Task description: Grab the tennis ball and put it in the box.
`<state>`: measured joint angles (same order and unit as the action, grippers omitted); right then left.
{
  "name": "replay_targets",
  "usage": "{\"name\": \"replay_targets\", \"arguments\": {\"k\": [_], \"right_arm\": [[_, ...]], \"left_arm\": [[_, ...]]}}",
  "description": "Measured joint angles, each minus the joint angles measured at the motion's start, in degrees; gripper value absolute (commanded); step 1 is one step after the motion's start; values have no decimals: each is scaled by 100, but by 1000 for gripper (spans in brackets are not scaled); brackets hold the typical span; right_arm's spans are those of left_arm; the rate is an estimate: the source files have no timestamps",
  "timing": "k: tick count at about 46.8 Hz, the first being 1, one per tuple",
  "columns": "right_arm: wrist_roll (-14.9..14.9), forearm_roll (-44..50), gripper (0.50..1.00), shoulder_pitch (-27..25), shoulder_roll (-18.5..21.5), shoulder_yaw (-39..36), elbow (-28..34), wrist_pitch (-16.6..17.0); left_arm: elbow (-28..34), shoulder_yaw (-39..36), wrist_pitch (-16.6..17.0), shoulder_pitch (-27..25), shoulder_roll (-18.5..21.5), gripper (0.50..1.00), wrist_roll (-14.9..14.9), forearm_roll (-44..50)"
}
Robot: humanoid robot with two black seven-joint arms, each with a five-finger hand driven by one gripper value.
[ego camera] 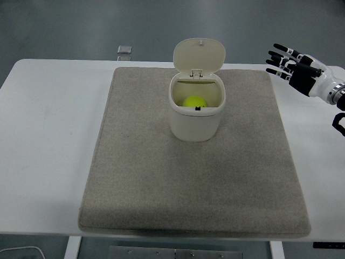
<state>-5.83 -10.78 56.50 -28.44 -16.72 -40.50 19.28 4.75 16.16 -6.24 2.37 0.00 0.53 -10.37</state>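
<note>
one tennis ball (194,101) inside one cream lidded box (195,116), lid (199,55) up, far centre of one grey mat (194,178) on white tabletop (48,140). one right hand (295,67) at far right edge, fingers (278,58) apart, holding nothing. one small grey object (124,50) beyond tabletop's far edge.

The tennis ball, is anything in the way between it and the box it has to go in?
No. The tennis ball already lies inside the box, whose lid stands open behind it. The right hand hangs empty, fingers spread, above the table's far right corner.
</note>
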Motion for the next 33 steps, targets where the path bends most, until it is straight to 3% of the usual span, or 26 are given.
{"name": "replay_targets", "arguments": {"k": [4,7,33], "right_arm": [[-19,30,864,-37,62,0,-1,24],[-53,57,919,-42,107,0,-7,20],[-83,5,919,-51,72,-32,-37,21]], "left_arm": [[0,-1,0,0,0,992,0,0],[0,-1,0,0,0,992,0,0],[0,0,1,0,0,992,0,0]]}}
